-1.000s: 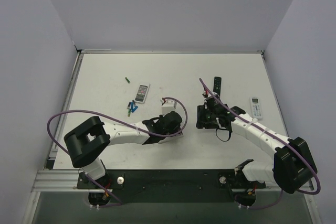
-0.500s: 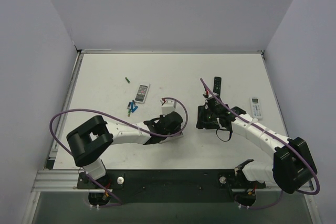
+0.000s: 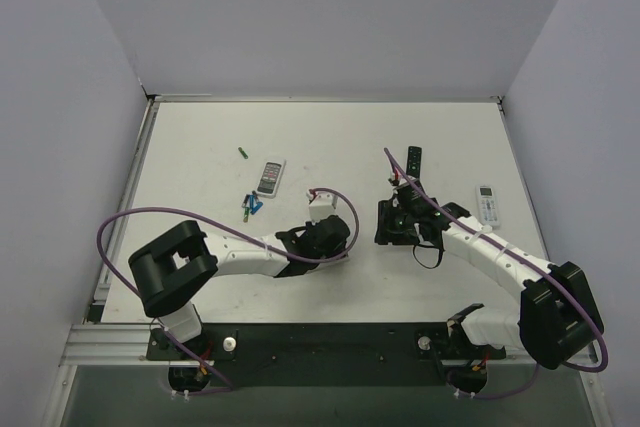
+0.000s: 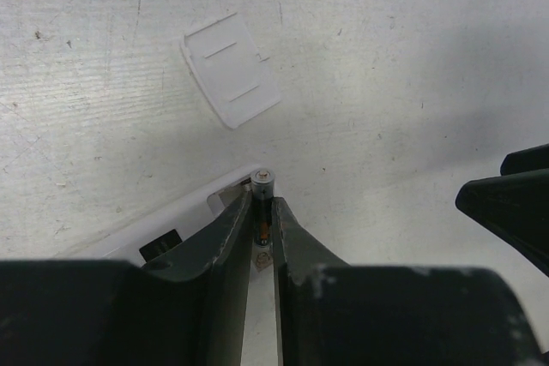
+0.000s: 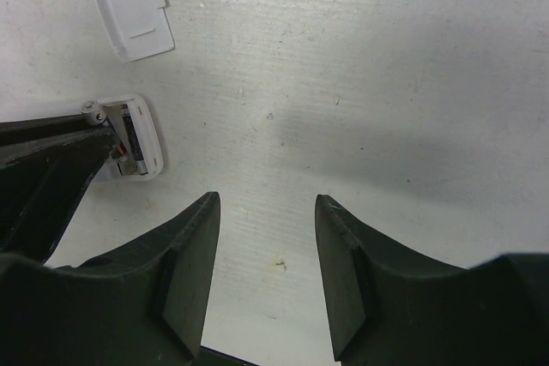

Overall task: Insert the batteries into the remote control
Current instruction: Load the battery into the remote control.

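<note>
The small white remote control (image 5: pixel 141 139) lies back up with its compartment open; a dark cell (image 5: pixel 125 136) appears to lie inside. In the left wrist view its white edge (image 4: pixel 184 219) shows under my fingers. My left gripper (image 4: pixel 262 212) is shut on a dark grey battery (image 4: pixel 262 199), held at the compartment's end; it is hidden in the top view (image 3: pixel 333 240). My right gripper (image 5: pixel 266 246) is open and empty, right of the remote (image 3: pixel 385 224). The loose white battery cover (image 4: pixel 230 70) lies beyond the remote. Spare batteries: a blue and green cluster (image 3: pixel 250 206) and one green cell (image 3: pixel 243 153).
A white remote with a grey face and dark buttons (image 3: pixel 271 177) lies near the spare batteries. A slim black remote (image 3: pixel 413 160) and another white remote (image 3: pixel 487 204) lie at the right. Purple cables loop over both arms.
My left gripper has edged slightly right over the remote with the battery in it. The right arm has barely moved.
</note>
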